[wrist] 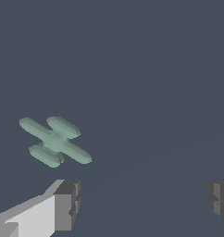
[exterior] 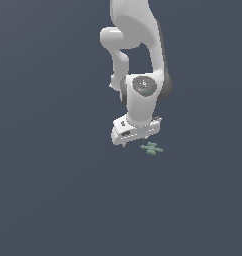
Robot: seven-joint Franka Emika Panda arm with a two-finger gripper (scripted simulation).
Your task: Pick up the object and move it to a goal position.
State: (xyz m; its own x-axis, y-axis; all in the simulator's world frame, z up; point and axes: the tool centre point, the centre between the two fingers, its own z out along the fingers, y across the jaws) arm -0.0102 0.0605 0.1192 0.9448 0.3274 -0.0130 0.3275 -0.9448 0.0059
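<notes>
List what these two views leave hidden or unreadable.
- Gripper fingers: exterior view, too small, mostly hidden under the hand.
- Fingertips: wrist view, cut off by the picture's edges.
- Goal position: no marker in either view.
- Arm base: exterior view, partly hidden behind the arm.

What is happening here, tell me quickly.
A white Franka arm is working over a bare dark surface. Its gripper is open and holds nothing. The object, a small pale green cross-shaped piece, lies flat on the surface, outside the gap between the fingers. In the exterior view it sits just to the right of the gripper. It has not been picked up yet.
</notes>
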